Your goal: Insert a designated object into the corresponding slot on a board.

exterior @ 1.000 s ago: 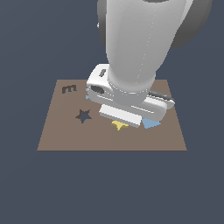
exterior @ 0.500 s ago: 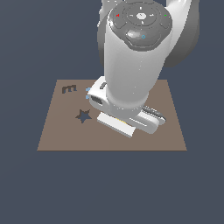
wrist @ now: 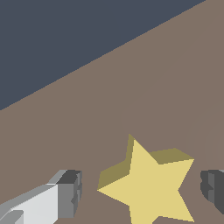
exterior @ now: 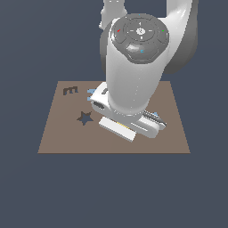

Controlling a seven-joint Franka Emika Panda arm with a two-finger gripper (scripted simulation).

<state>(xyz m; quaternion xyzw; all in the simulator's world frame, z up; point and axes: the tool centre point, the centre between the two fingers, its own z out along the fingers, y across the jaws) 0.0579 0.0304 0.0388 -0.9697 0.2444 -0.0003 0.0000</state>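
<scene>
In the exterior view, the arm (exterior: 133,67) is leaning low over the brown board (exterior: 58,138), its bulk covering the board's middle and hiding the pincer. The star slot (exterior: 84,118) is lying open toward the exterior view's left, with the E cutout (exterior: 70,90) farther back.

In the wrist view, the pincer (wrist: 142,192) is standing apart, one fingertip (wrist: 70,192) on each side of the yellow star (wrist: 151,186), apparently not touching it. The star is lying flat on the board (wrist: 131,87).
</scene>
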